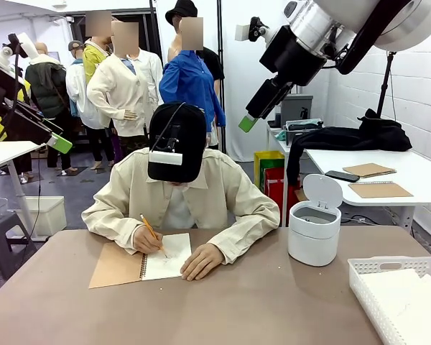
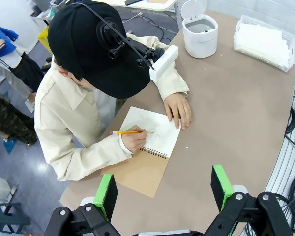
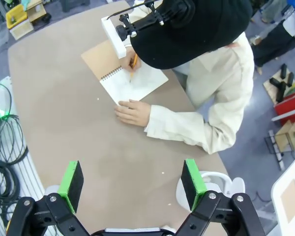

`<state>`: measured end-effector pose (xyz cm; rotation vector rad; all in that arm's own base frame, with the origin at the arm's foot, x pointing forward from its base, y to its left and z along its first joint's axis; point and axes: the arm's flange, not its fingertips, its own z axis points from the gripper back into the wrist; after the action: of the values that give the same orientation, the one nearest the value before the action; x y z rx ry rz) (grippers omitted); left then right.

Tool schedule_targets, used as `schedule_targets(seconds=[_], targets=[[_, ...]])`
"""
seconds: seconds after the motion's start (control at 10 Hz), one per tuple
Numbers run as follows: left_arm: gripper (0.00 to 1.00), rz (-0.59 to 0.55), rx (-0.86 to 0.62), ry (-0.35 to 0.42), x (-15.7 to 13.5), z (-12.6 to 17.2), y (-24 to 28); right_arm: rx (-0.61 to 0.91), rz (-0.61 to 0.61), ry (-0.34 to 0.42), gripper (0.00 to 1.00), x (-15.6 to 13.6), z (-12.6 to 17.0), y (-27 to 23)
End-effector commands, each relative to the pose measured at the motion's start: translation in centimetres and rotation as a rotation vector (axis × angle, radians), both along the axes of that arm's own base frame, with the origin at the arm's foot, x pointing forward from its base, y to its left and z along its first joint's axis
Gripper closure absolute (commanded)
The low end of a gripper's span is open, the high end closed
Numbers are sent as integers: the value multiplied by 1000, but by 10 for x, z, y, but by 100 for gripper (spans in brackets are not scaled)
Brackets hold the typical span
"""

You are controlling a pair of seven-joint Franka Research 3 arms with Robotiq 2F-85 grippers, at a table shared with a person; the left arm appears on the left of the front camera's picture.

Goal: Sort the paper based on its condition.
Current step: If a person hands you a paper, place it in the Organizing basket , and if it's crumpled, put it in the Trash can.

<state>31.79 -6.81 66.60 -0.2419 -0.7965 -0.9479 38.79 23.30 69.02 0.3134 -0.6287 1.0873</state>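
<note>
Left end effector (image 2: pixel 163 189) hangs high above the bench (image 2: pixel 226 123), its green pads (image 2: pixel 107 194) spread wide with nothing between them. The right end effector (image 3: pixel 132 182) is spread and empty too, raised over the right side.

At the near right corner sits a white slotted basket (image 1: pixel 364 267). A flat white layer (image 1: pixel 406 305) lies in it, but I cannot tell whether that is paper.

Left of the middle, an open notebook (image 1: pixel 115 267) lies flat. Its white page (image 1: pixel 174 248) is bound at the spiral, so no sheet looks ready to take yet. The person at the far side writes on it with a pencil (image 1: pixel 149 228), the other hand (image 1: pixel 201 262) resting on the page's near right corner.

Farther right stands a small white bin (image 1: pixel 314 233) with its lid up.

A single sheet like this should be very light, limp and easy to crease or tear. Lying flat on the bench, it gives the pads almost no edge to get under. The best hold is probably a gentle pinch on a free edge or corner that is lifted or held out, closing across the thin face. A crumpled sheet would be bulkier and could be pinched across its body.
</note>
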Motion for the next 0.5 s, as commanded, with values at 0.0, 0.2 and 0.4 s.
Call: schedule_targets(seconds=[0.0,0.2,0.4], targets=[[0,-1,-3,0,0,0,1,-9,0,-3,0,0,-1,0],[0,-1,-3,0,0,0,1,-9,0,-3,0,0,-1,0],[0,-1,-3,0,0,0,1,-9,0,-3,0,0,-1,0]])
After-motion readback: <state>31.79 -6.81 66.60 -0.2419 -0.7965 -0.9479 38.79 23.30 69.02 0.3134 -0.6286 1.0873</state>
